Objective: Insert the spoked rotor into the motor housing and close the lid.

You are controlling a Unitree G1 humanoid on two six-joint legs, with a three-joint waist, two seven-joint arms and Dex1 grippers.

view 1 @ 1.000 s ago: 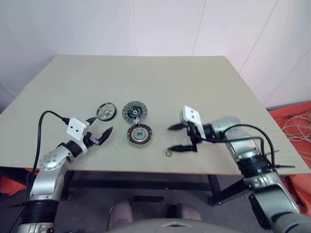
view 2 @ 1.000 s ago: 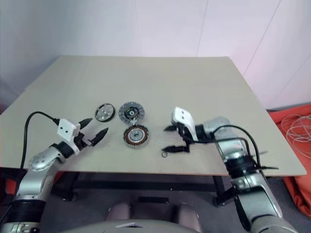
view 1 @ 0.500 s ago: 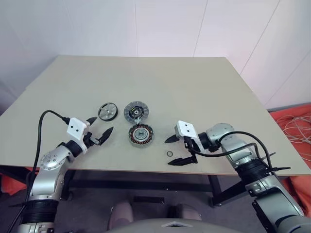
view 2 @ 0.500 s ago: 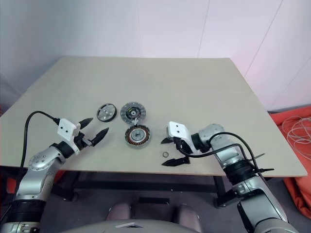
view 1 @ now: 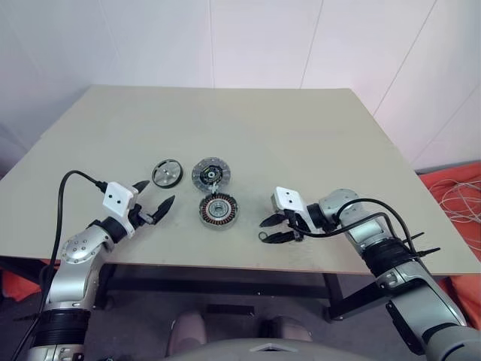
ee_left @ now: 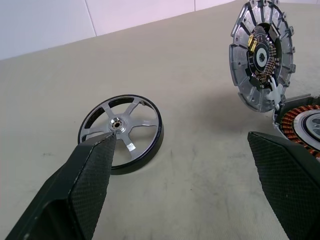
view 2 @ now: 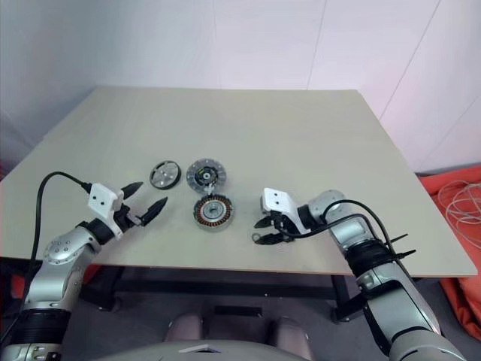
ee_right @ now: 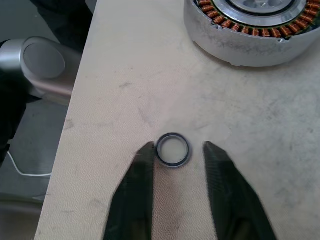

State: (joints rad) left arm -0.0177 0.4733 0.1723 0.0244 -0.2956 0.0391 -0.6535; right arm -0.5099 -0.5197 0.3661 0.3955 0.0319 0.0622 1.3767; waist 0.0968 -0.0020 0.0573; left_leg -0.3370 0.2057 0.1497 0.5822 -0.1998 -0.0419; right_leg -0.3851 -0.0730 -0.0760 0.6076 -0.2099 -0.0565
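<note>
A big tan table point(view 1: 248, 128) stands on dark legs point(view 1: 338, 301) close to a white wall point(view 1: 225, 41) made of wide panels; soft light falls evenly on the top. Past the table's right edge lies an orange floor mat point(view 1: 455, 188) with pale cables point(view 1: 458, 197) on it.

Lab test bench, bare beige table point(view 1: 301, 143), plain white walls point(view 1: 150, 37)
</note>
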